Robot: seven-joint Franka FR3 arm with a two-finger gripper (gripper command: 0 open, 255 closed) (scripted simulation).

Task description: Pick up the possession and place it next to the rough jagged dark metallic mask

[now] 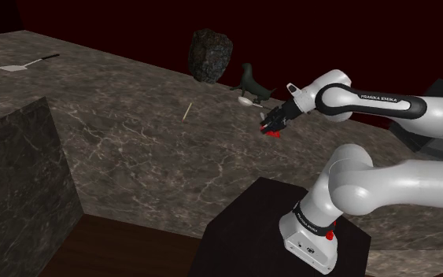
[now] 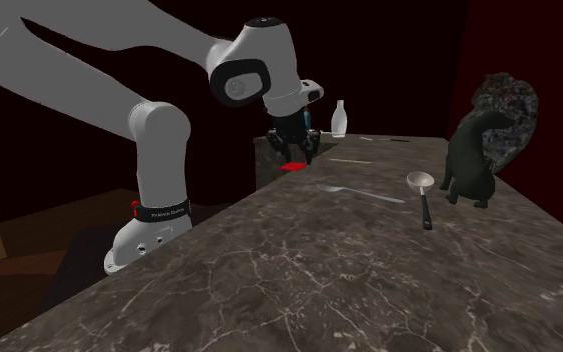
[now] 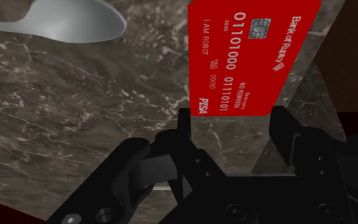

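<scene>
A red bank card (image 3: 247, 57) lies flat on the dark marble counter (image 1: 149, 142) close to the edge nearest the arm, and is also seen as a red patch (image 1: 272, 133) (image 2: 291, 166). My black gripper (image 3: 233, 124) hangs just above it, open, with the card's near end between the two fingers (image 3: 184, 130). The gripper (image 1: 275, 123) (image 2: 294, 147) points down at the card. The rough jagged dark mask (image 1: 210, 55) (image 2: 504, 105) stands at the counter's far side, well away from the card.
A dark animal figurine (image 1: 252, 81) (image 2: 469, 160) stands in front of the mask. A ladle (image 2: 424, 190) and a spoon (image 2: 364, 192) (image 3: 63, 22) lie between card and figurine. A white bottle (image 2: 339, 118), a spatula (image 1: 27, 64) and a dark block (image 1: 15, 181) sit farther off.
</scene>
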